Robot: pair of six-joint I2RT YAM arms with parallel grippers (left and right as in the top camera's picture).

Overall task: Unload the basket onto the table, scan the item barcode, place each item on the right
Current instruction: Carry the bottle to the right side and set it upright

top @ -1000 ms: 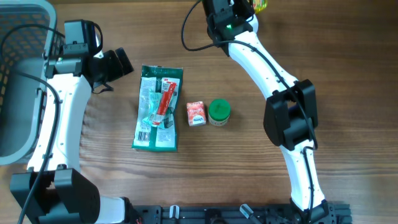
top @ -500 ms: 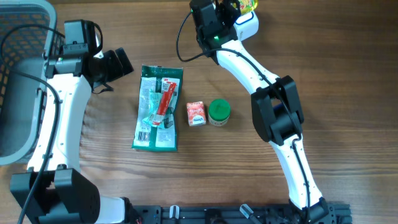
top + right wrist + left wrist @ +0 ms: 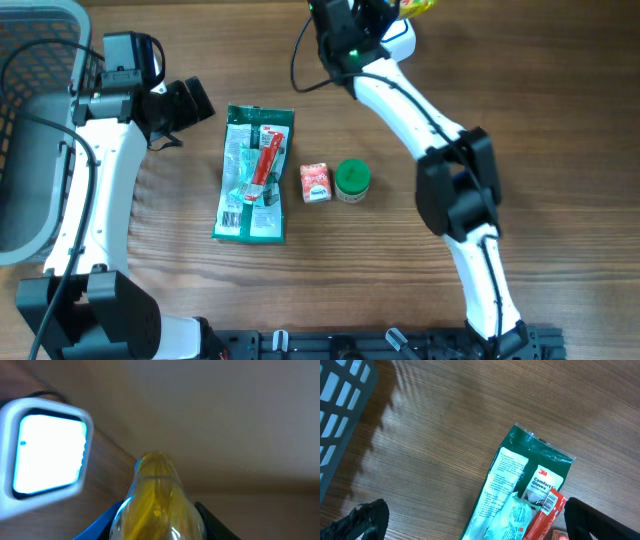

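My right gripper [image 3: 157,527] is shut on a clear bottle of yellow liquid [image 3: 157,500], its neck pointing away from the camera. A white-framed scanner [image 3: 47,455] with a glowing window stands to the upper left of the bottle. From overhead, the bottle [image 3: 415,6] and right gripper [image 3: 392,14] sit at the top edge, half cut off. The bottle's barcode does not show. My left gripper [image 3: 198,104] is open and holds nothing, left of a green glove pack [image 3: 255,175]. In the left wrist view the glove pack [image 3: 520,485] lies between the wide-apart fingers [image 3: 365,520].
A small red carton [image 3: 316,182] and a green-lidded jar [image 3: 352,181] stand right of the glove pack. A grey wire basket [image 3: 30,120] fills the left side, its corner [image 3: 340,415] in the left wrist view. A red packet [image 3: 268,160] lies on the glove pack.
The right arm swung left, then back right, keeping the bottle at the table's far edge. The left arm and the items on the table did not move.
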